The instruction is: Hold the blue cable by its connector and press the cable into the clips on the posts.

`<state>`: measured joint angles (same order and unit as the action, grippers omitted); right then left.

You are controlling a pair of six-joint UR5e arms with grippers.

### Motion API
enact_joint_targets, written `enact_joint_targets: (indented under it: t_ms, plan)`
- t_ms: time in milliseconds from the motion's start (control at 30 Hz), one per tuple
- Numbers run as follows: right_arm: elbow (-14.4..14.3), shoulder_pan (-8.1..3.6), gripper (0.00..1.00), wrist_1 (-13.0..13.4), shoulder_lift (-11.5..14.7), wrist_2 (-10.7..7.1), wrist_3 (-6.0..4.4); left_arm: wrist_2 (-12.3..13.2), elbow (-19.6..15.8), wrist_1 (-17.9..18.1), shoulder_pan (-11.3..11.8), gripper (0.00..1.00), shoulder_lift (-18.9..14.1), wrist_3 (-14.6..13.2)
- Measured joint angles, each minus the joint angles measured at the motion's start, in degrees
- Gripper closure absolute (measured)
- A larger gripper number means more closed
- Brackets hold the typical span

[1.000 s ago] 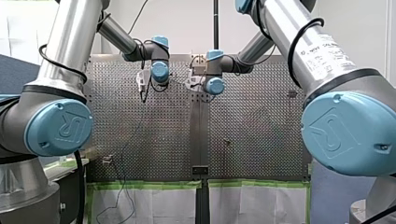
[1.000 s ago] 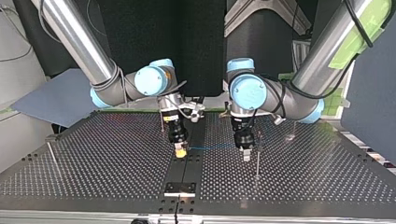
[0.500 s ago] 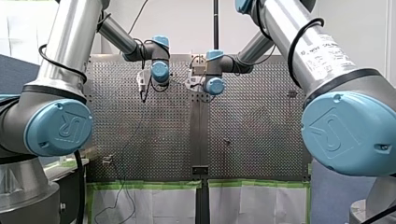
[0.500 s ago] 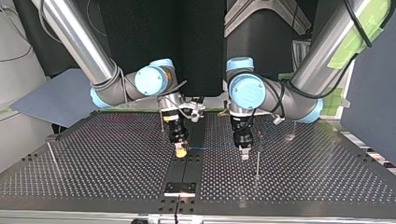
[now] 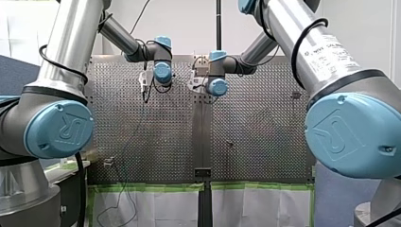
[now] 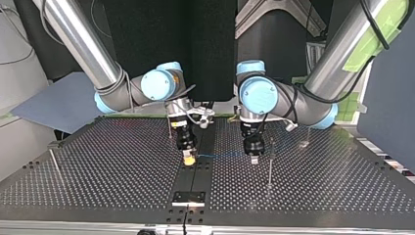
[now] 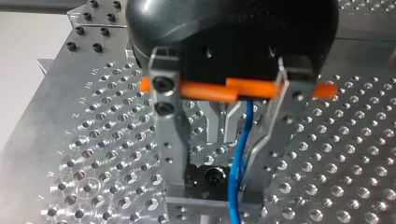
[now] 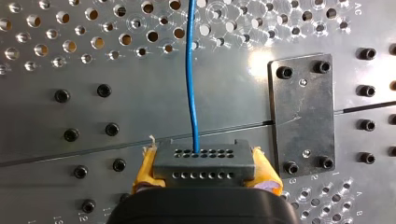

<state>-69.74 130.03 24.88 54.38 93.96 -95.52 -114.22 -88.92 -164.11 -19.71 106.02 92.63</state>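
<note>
The right end effector [image 8: 205, 170] is clamped on the connector [image 8: 201, 161] away from the post [image 6: 269, 164], apparently to tension the blue cable [image 8: 190, 70] above the tabletop [image 6: 98, 171], while the left end effector [image 7: 215, 186], fingers [image 7: 170, 140] apart, straddles it just beside the post as a guide.

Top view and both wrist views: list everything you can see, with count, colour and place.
table: one, grey perforated metal, under both arms.
plate: one, grey, bolted to the table.
connector: one, dark grey, beside the plate.
cable: one, blue, leading out of the connector.
posts: at least two, thin metal; one near the cable, one at the top view's left.
left gripper: one, black and metal, cable running through it.
right gripper: one, yellow pads, shut on the connector.
</note>
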Motion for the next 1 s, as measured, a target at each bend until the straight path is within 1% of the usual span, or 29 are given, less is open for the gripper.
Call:
enact_joint_targets:
  t_ms: [133, 167, 200, 233, 267, 300, 333, 367, 400, 433, 467, 600, 667, 700, 733, 800, 833, 867, 933, 967, 1000]
  plan:
    - [0.0, 0.00, 1.00, 0.0, 0.0, 0.00, -0.03, 0.0, 0.0, 0.0, 0.0, 1.00, 0.0, 0.0]
    - [0.0, 0.00, 1.00, 0.0, 0.0, 0.01, -0.03, 0.0, 0.0, 0.0, 0.0, 0.96, 0.0, 0.0]
    - [0.0, 0.01, 1.00, 0.0, 0.0, 0.00, -0.03, 0.0, 0.0, 0.1, 0.0, 0.96, 0.0, 0.0]
    - [0.0, 0.01, 1.00, 0.0, 0.0, 0.00, -0.02, 0.0, 0.0, 0.1, 0.0, 0.87, 0.0, 0.0]
    - [0.0, 0.01, 1.00, 0.0, 0.0, 0.00, -0.02, -0.1, 0.0, 0.1, 0.0, 0.75, 0.0, 0.0]
    - [0.0, 0.00, 1.00, 0.0, 0.0, 0.00, 0.00, -0.1, 0.0, 0.1, 0.0, 0.75, 0.0, 0.0]
    - [0.0, 0.01, 1.00, 0.0, 0.0, 0.01, 0.01, -0.1, 0.0, 0.2, 0.0, 0.56, 0.0, 0.0]
    - [0.0, 0.00, 1.00, 0.0, 0.0, 0.01, 0.02, -0.2, 0.0, 0.2, 0.0, 0.45, 0.0, 0.0]
    - [0.0, 0.00, 1.00, 0.0, 0.0, 0.01, 0.03, -0.2, 0.0, 0.2, 0.0, 0.45, 0.0, -0.1]
    - [0.0, 0.00, 1.00, 0.0, 0.0, 0.01, 0.04, -0.3, 0.0, 0.2, 0.0, 0.30, 0.0, -0.1]
    - [0.0, 0.00, 1.00, 0.0, 0.0, 0.00, 0.04, -0.3, 0.0, 0.2, 0.0, 0.24, 0.0, -0.1]
    - [0.0, 0.00, 1.00, 0.0, 0.0, 0.00, 0.05, -1.0, 0.0, 0.2, -0.1, 0.24, 0.0, 0.0]
    - [0.0, 0.00, 1.00, 0.0, 0.0, 0.01, 0.05, -1.4, 0.0, 0.1, -0.2, 0.32, 0.0, -0.1]
    - [0.0, 0.00, 1.00, 0.0, 0.0, 0.00, 0.04, -1.6, 0.0, 0.1, -0.2, 0.32, 0.0, -0.1]
    - [0.0, 0.01, 1.00, 0.0, 0.0, 0.00, 0.05, -1.6, 0.0, 0.1, -0.2, 0.38, 0.0, -0.1]
    - [0.0, 0.03, 1.00, -0.1, 0.0, 0.00, 0.05, -1.8, 0.0, 0.1, -0.3, 0.38, 0.0, -0.4]
    - [0.0, 0.03, 1.00, -0.1, 0.0, 0.00, 0.05, -1.8, 0.0, 0.1, -0.3, 0.47, 0.0, -0.6]
    - [0.0, 0.03, 1.00, -0.1, 0.0, 0.00, 0.05, -1.9, 0.0, 0.1, -0.4, 0.50, 0.0, -0.8]
    - [0.0, 0.05, 1.00, -0.1, 0.0, 0.00, 0.05, -2.1, 0.0, 0.1, -0.4, 0.50, -0.1, -1.1]
    - [0.0, 0.05, 1.00, -0.1, 0.0, 0.01, 0.05, -2.1, 0.0, 0.1, -0.5, 0.56, -0.1, -1.3]
    - [0.0, 0.04, 1.00, -0.1, 0.0, 0.01, 0.05, -2.2, 0.0, 0.1, -0.5, 0.56, -0.1, -1.5]
